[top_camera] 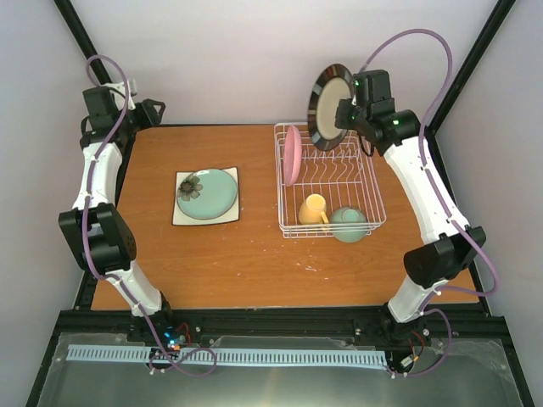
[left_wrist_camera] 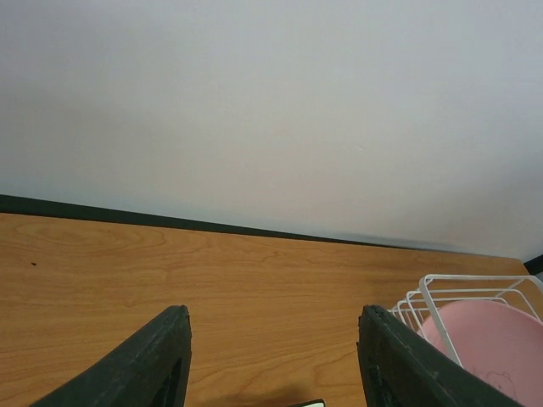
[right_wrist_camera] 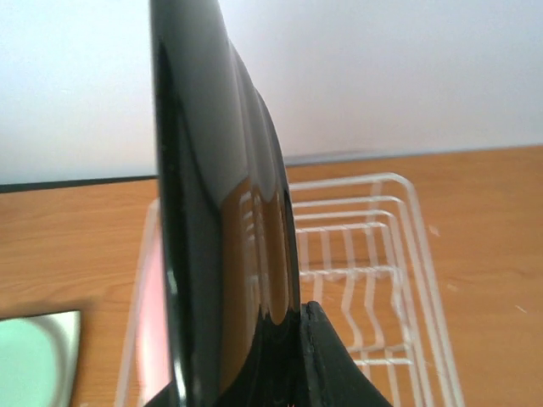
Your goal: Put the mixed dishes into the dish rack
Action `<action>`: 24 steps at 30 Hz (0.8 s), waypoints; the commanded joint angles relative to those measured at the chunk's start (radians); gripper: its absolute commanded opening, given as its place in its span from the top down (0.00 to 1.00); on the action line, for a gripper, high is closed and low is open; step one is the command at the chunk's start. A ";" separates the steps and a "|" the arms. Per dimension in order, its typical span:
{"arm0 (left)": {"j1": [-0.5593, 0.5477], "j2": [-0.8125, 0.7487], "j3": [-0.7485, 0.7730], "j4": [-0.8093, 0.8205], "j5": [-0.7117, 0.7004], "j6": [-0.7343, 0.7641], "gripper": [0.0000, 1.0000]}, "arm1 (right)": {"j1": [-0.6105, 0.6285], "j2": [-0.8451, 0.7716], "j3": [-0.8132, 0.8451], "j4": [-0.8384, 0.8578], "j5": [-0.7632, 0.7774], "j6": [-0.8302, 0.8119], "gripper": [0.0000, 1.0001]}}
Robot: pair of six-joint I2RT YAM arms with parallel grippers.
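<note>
My right gripper [top_camera: 346,113] is shut on the black-rimmed cream plate [top_camera: 329,105] and holds it on edge above the far end of the white wire dish rack [top_camera: 370,191]. In the right wrist view the plate's glossy black back [right_wrist_camera: 212,246] fills the middle, with the rack [right_wrist_camera: 373,254] below. The pink plate [top_camera: 292,154] stands in the rack's far-left slots. The yellow mug [top_camera: 313,209] and mint-green bowl [top_camera: 349,223] lie at the rack's near end. The mint-green plate with flower mark [top_camera: 206,192] lies on the white square plate [top_camera: 181,215] at table centre-left. My left gripper [left_wrist_camera: 271,356] is open and empty at the far left.
The orange wood table [top_camera: 246,263] ends at a black frame and a pale back wall. The left wrist view shows the rack corner [left_wrist_camera: 441,292] and the pink plate [left_wrist_camera: 492,348] at its right. The left arm [top_camera: 102,178] stands folded along the table's left edge.
</note>
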 commanded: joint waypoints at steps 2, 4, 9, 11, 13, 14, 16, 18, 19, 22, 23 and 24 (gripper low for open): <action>0.001 0.015 0.048 -0.044 -0.032 0.032 0.46 | -0.010 0.025 0.029 -0.120 0.196 0.072 0.97; 0.002 0.015 0.046 -0.057 -0.040 0.038 0.47 | -0.009 0.041 0.029 -0.163 0.200 0.087 0.97; 0.001 0.007 0.029 -0.076 -0.056 0.048 0.48 | -0.008 0.104 0.051 -0.233 0.199 0.091 0.97; 0.002 0.003 0.018 -0.077 -0.057 0.051 0.48 | -0.006 0.117 0.046 -0.231 0.184 0.091 0.97; 0.002 -0.001 0.010 -0.078 -0.065 0.053 0.48 | -0.007 0.123 0.038 -0.219 0.174 0.089 0.97; 0.001 -0.004 0.007 -0.077 -0.066 0.054 0.48 | -0.005 0.128 0.038 -0.218 0.171 0.089 0.97; 0.001 -0.006 0.000 -0.074 -0.065 0.052 0.48 | -0.004 0.138 0.040 -0.213 0.163 0.087 0.97; 0.001 -0.008 -0.007 -0.073 -0.065 0.050 0.48 | -0.005 0.147 0.044 -0.207 0.151 0.086 0.97; 0.001 -0.009 -0.008 -0.072 -0.065 0.051 0.48 | -0.003 0.151 0.048 -0.206 0.148 0.086 0.97; 0.001 -0.011 -0.012 -0.069 -0.068 0.052 0.48 | -0.003 0.162 0.080 -0.209 0.153 0.078 0.97; 0.002 -0.009 -0.012 -0.069 -0.067 0.052 0.48 | -0.002 0.165 0.092 -0.211 0.155 0.073 0.97; 0.001 -0.009 -0.012 -0.069 -0.067 0.052 0.48 | -0.002 0.167 0.105 -0.214 0.159 0.071 0.97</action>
